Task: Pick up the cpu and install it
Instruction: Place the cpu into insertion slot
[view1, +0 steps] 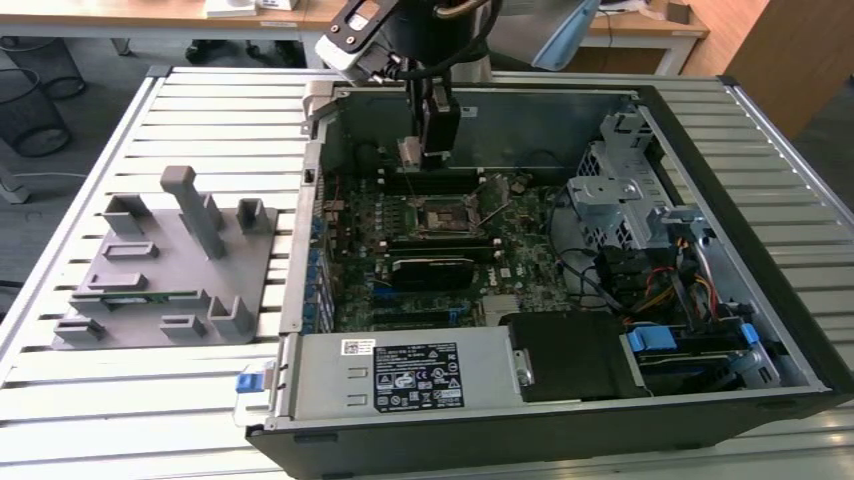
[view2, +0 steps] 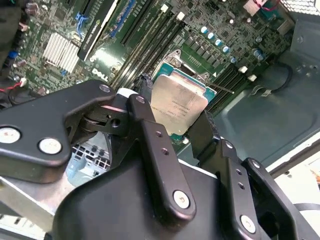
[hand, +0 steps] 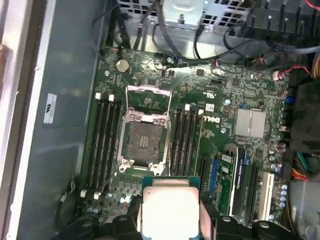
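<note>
My gripper (view1: 424, 150) hangs inside the open computer case (view1: 747, 250), over the back part of the motherboard (view1: 427, 250). It is shut on the cpu (view2: 177, 105), a flat square chip with a silvery top and a green rim, pinched by two opposite edges between the black fingers (view2: 150, 135). In the first wrist view the cpu (hand: 170, 207) sits in the gripper (hand: 170, 222), short of the open, empty socket (hand: 145, 142), whose metal frame is lifted. The socket (view1: 438, 218) lies below and slightly in front of the gripper in the exterior view.
Memory slots (hand: 105, 145) flank the socket on both sides. A metal drive cage (view1: 621, 200) and cables fill the case on the exterior view's right; a power supply (view1: 400, 375) sits at its front. A grey parts fixture (view1: 154, 270) stands on the slatted table (view1: 134, 400).
</note>
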